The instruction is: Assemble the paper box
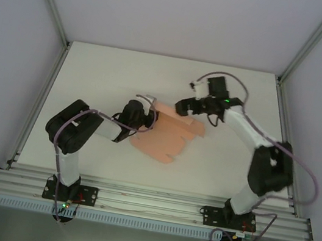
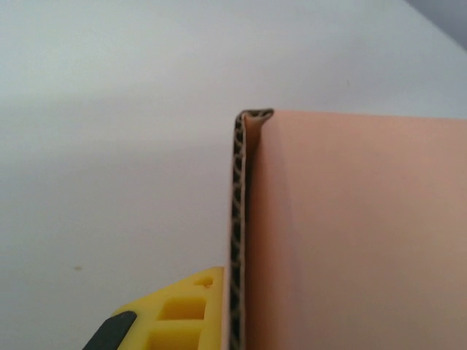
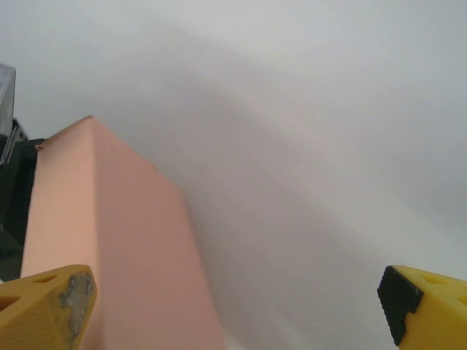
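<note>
Paper box (image 1: pixel 165 138) lies diagonally, flaps pointing right.

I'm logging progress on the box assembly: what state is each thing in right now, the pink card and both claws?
paper box: not yet a box; one panel raised, the rest flat on the table.
left claw: at the card's folded edge, one finger against it, the other hidden; grip unclear.
right claw: open, fingers wide apart, beside the raised panel.
</note>
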Robot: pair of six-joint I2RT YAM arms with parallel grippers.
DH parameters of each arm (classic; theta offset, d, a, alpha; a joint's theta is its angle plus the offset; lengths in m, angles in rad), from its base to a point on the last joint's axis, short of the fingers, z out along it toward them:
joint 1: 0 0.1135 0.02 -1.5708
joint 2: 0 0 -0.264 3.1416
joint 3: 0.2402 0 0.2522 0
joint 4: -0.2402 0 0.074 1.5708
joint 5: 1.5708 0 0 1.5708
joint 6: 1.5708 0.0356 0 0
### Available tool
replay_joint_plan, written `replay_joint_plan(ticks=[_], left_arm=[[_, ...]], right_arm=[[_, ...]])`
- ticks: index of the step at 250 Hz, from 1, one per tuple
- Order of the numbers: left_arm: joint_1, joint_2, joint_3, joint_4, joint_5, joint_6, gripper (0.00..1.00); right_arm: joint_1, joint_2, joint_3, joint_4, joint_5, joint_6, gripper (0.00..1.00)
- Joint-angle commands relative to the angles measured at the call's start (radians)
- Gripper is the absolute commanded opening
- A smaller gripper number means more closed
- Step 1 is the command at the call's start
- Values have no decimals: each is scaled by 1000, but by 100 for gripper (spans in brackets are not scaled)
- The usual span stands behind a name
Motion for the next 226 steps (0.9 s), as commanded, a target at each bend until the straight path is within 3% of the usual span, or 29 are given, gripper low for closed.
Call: replay_joint_plan(ticks=[1,35,55,75,95,150,226], left_arm=[[46,-57,35,-73,67,-139,0],[86,-75,87,-179,215,-205,0],[86,-92,113,-256,246,-186,0],[86,-100,144,-338,237,-176,0],[89,-106,169,-394,239,-188,0],[94,-95,190,-394,257,-233,0],[96,-100,186,-415,253,-174,0]], right_arm=[[-70,-174,-116,130,130,66,100],[-116,-249,-200,153,-39,56,100],[-117,-226,-190,155,-192,36,97],[-115,-185,-149,139,-344,10,88],[-109,-163,-124,95,-419,-56,84],[-104,-209,-198,126,-403,-100,88],[-121,-284,-194,14,-177,-109,97]])
